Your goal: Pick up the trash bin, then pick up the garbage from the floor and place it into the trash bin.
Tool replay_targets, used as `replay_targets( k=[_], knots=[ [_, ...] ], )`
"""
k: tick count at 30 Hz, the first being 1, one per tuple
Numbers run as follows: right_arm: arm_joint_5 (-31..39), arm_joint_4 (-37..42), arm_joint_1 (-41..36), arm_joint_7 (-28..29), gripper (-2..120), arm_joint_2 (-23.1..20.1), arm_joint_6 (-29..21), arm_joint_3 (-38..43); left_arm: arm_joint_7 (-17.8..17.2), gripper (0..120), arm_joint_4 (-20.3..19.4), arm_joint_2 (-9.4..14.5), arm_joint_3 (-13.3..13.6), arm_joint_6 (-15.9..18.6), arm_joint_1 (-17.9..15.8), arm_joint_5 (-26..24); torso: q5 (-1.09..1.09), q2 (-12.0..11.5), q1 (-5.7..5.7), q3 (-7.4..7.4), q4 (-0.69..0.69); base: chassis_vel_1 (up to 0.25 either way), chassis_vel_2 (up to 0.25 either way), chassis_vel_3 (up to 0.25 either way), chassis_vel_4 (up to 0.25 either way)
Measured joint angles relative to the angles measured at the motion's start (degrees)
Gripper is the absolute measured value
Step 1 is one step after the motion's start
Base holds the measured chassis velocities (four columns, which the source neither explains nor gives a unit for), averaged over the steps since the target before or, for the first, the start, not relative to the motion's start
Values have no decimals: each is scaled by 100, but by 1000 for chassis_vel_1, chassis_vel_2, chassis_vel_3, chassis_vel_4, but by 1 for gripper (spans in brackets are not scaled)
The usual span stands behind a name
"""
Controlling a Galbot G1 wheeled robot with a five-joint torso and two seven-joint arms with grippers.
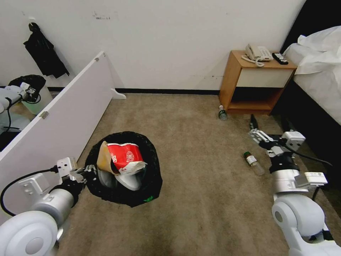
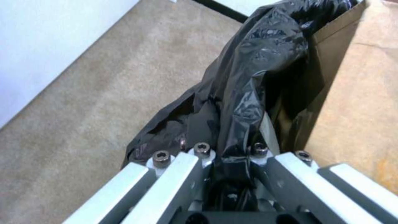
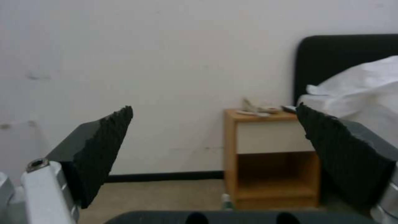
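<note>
At the bin's near-left edge, the left gripper point(image 1: 86, 173) is clamped on a fold of the black liner; the left wrist view has the crinkly plastic pinched between its metal fingers point(image 2: 195, 161), so it holds the trash bin point(image 1: 124, 167) by the bag over its rim. The bin sits low over the carpet point(image 1: 199, 199) in front of the robot, already stuffed: a brown paper bag point(image 1: 102, 158), a red-white wrapper point(image 1: 125, 155) and a white slipper point(image 1: 129, 180) stand out of its mouth. No red wall of the bin can be made out under the liner.

On the other side the right gripper point(image 1: 254, 128) hangs above the floor with its ribbed black fingers point(image 3: 105, 149) spread wide and nothing between them, pointed toward the wooden nightstand point(image 1: 253, 83).

The step in hand looks like collecting what is left while the bin is held. Two clear bottles remain: one point(image 1: 253, 163) lies on its side just beside the right arm, another point(image 1: 222, 112) lies at the nightstand's foot. The nearer bottle is probably next, which calls for the open fingers to tip downward and straddle its round body across the width, since a smooth bottle lying loose may roll away under a glancing touch
</note>
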Motion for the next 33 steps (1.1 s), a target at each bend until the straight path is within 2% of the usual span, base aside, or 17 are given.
replay_targets(
  k=[3,11,24,33],
  knots=[
    [-213,76,-175,25,100,107,-10,121,5,1,0,0,-117,0,15,-38,0,0,0,0,-1,0,0,0,0],
    [-256,123,-286,9,100,177,42,138,8,1,6,-16,-212,0,23,14,-1,0,0,0,0,0,0,0,0],
    [-272,109,-296,-78,100,183,57,74,72,1,-4,-11,-203,0,66,15,0,0,0,0,0,0,0,0,0],
    [-243,70,-270,-117,100,155,54,52,79,1,47,-4,-178,1,35,25,1,-1,0,0,-1,-117,-101,120,105]
  ],
)
